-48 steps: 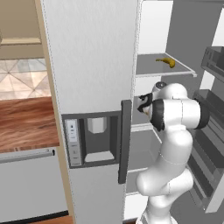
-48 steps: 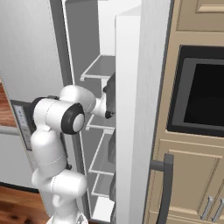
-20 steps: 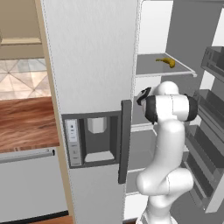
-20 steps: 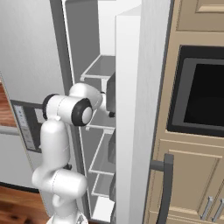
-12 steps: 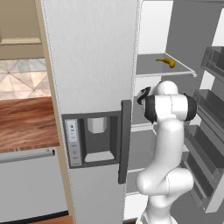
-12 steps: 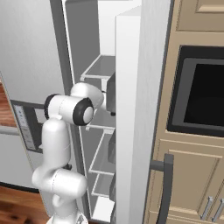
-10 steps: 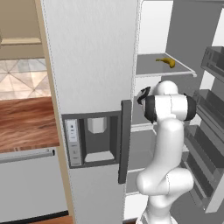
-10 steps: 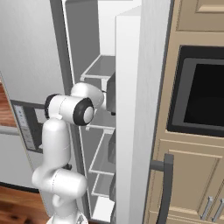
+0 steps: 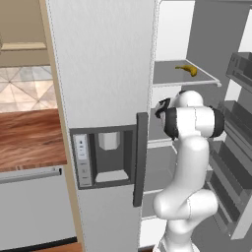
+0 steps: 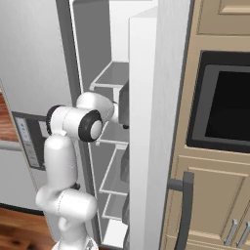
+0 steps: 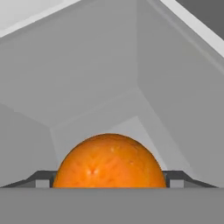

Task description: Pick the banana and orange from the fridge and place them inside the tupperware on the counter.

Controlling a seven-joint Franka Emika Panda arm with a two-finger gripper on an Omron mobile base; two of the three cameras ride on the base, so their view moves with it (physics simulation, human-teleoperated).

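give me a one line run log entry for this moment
phase: grasping orange | hand: inside fridge, fingers either side of orange | banana: on upper shelf | fridge door: open

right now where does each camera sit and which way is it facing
Left base view: behind the arm on its left, facing the fridge with the banana on a shelf; white arm at lower right.
Right base view: behind on the right, facing the fridge's open compartment; arm at lower left.
Hand view: on the hand, looking along the gripper at the orange between its finger tips.
Both base views share fridge and arm.
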